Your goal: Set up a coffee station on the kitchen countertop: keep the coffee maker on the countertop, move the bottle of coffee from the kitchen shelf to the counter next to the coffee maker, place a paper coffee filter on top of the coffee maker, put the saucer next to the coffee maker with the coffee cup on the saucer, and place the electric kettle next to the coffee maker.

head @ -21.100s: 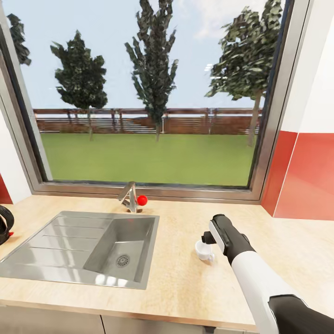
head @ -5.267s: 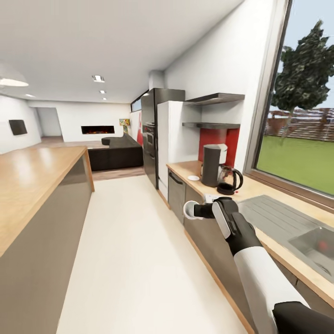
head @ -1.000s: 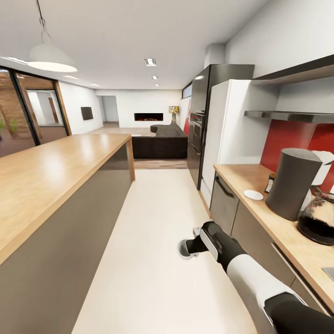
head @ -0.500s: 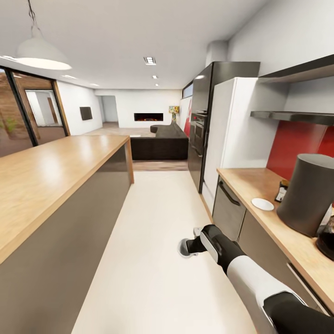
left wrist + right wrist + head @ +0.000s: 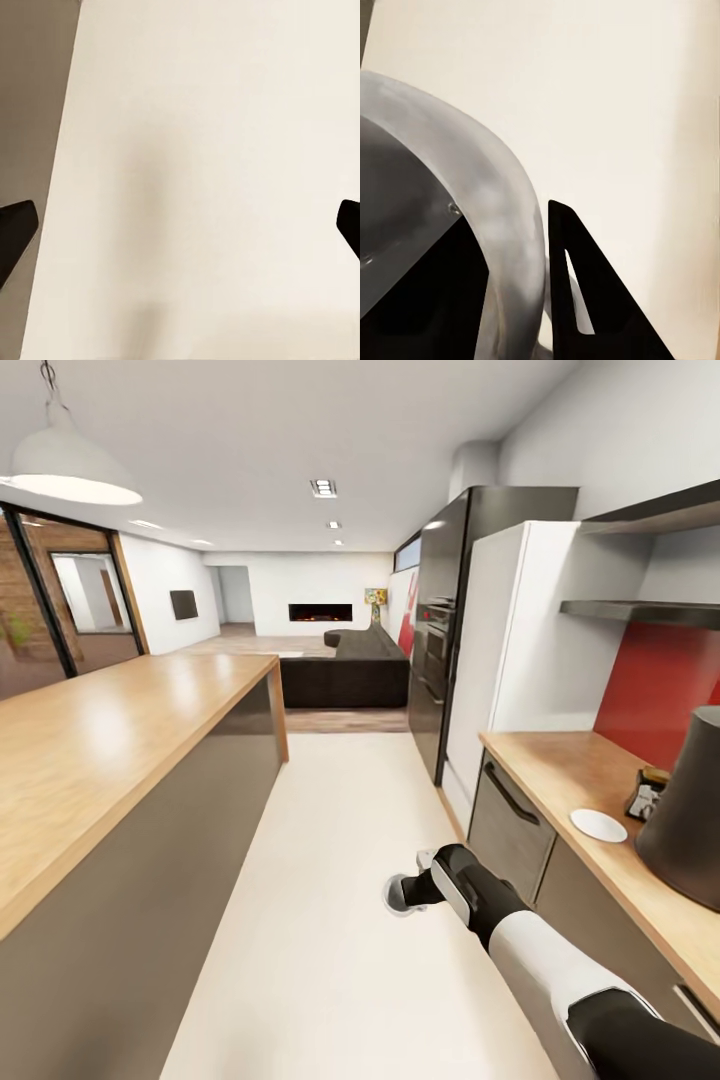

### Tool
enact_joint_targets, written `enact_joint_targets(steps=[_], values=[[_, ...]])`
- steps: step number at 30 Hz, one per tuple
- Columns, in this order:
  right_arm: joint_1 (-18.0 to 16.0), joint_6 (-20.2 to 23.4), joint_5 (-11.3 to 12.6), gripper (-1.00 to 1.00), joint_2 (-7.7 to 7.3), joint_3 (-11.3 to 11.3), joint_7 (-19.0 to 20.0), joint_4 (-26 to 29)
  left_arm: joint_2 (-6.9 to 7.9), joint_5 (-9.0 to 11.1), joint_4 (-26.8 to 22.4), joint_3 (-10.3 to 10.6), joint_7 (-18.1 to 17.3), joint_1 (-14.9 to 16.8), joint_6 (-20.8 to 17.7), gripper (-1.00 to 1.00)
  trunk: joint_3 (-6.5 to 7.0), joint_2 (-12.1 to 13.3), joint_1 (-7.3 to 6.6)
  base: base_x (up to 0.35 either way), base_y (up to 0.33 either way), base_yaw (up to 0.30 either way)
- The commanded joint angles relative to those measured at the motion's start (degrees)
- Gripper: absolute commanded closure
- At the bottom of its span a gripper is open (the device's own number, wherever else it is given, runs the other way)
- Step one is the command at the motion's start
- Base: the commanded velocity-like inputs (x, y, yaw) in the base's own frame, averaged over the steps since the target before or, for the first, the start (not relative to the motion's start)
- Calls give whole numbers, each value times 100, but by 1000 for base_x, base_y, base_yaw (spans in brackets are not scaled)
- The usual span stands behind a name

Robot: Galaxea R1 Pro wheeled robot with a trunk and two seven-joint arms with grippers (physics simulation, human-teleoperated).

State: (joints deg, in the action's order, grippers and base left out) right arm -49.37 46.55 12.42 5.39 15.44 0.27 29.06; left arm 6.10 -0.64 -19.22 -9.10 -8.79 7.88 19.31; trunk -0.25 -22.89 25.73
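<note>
Kitchen countertop [image 5: 560, 760]: one saucer [image 5: 598, 825]

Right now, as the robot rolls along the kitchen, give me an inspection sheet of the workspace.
Surface: wooden countertop on the robot's right, island counter on its left.
Job's things: coffee cup in the right gripper above the floor; saucer bare on the countertop; coffee maker beyond it at the picture's edge; a small dark jar, likely the coffee bottle, beside it.
Clutter: nothing seen.
Grippers: right shut on the cup; left gripper open over bare floor.
Cables: nothing seen.
Surroundings: fridge, wall shelf, pendant lamp.
</note>
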Motion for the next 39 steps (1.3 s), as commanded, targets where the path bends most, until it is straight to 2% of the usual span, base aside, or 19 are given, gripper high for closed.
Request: enact_joint_targets(steps=[1,28,39], values=[[-3,20,15,100,-3,20,9,4,-4,-7,5,-48,-52,3,12,-100,-3,-4,6,337,102,0],[-3,20,41,100,-12,4,16,73,14,-7,-19,-39,-52,-6,21,-100,-3,-4,6,337,99,0],[-3,20,39,100,-12,3,17,75,6,-7,-20,-24,-52,-6,21,-100,-3,-4,6,337,25,0]])
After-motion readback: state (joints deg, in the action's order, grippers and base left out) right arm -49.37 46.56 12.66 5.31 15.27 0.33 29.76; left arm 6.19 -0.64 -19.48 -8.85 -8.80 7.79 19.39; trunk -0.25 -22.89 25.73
